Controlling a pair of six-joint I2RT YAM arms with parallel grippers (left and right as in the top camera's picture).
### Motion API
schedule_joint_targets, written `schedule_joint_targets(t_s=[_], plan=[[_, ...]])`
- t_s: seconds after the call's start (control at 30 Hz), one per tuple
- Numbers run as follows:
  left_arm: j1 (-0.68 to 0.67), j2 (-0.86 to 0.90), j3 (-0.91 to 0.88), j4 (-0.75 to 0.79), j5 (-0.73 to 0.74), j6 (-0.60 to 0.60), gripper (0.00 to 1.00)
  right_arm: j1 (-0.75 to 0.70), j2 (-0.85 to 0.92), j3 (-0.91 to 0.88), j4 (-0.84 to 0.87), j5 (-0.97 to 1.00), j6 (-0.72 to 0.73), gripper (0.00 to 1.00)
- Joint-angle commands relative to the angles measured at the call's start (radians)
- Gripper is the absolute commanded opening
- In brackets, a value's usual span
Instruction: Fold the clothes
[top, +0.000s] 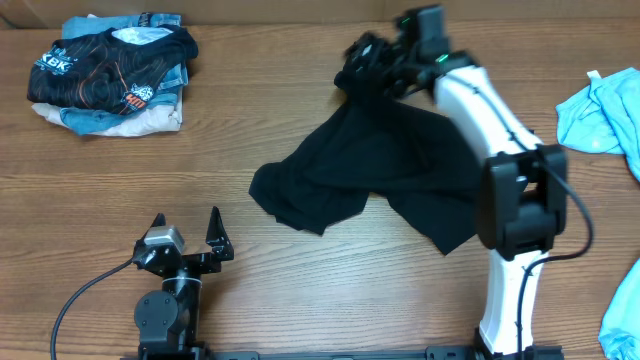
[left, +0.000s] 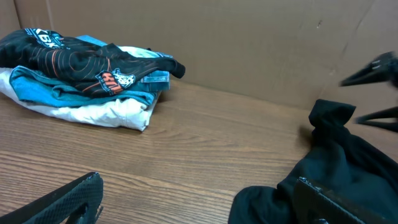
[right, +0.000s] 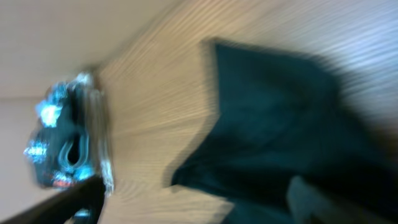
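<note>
On your overhead view, the table (top: 330, 300) fills the frame, bare wood with the grain running 9 to 3 o'clock.

The shirt (top: 380, 160) is the biggest thing on it. It lies unfolded and rumpled at the centre, spreading from about 1 o'clock down to 4 o'clock, with 1 lobe reaching out toward 8 o'clock. Its far end at 1 o'clock is bunched up into a small peak.

The right arm (top: 480, 100) rises from its base at 5 o'clock and stretches across the shirt toward 12 o'clock, covering part of the cloth.

A pile (top: 110, 70) of folded clothes sits at 10 o'clock, well apart from the shirt, with a black printed top lying uppermost.

A blue cloth (top: 605, 105) lies at the 3 o'clock edge, and you see more blue at the 4 o'clock edge.

The left gripper (top: 186, 222) rests at 7 o'clock, near the shirt's lobe but not touching it, its fingers spread wide and holding nothing.

The right gripper (left: 349, 99) hangs at the shirt's peak. In your left wrist view its 2 fingers stand apart, the lower one just beside the cloth; you cannot tell whether it touches. Your right wrist view is too blurred to help.
</note>
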Motion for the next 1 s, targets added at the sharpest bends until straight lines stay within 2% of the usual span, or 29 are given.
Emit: schedule_joint_targets(t_s=[0.0,0.13,0.2,0.27,0.4,0.67,0.97], plan=[[0.008,-0.010,-0.004,0.003,-0.010,0.012,1.00,-0.080,-0.042,0.174,-0.194,0.129,-0.098,1.00],[0.008,-0.010,-0.004,0.003,-0.010,0.012,1.00,-0.137,-0.106,0.354,-0.513,0.284,-0.098,1.00],[0.008,-0.010,-0.004,0.003,-0.010,0.012,1.00,-0.153,-0.140,0.404,-0.608,0.306,-0.098,1.00],[0.008,-0.010,-0.004,0.003,-0.010,0.012,1.00,-0.166,-0.179,0.432,-0.677,0.307,-0.105,1.00],[0.008,-0.010,-0.004,0.003,-0.010,0.012,1.00,-0.168,-0.247,0.433,-0.784,0.293,-0.225,1.00],[0.008,-0.010,-0.004,0.003,-0.010,0.012,1.00,-0.167,-0.313,0.433,-1.057,0.294,-0.228,1.00],[0.008,-0.010,-0.004,0.003,-0.010,0.012,1.00,-0.123,-0.422,0.313,-1.072,0.279,-0.274,1.00]])
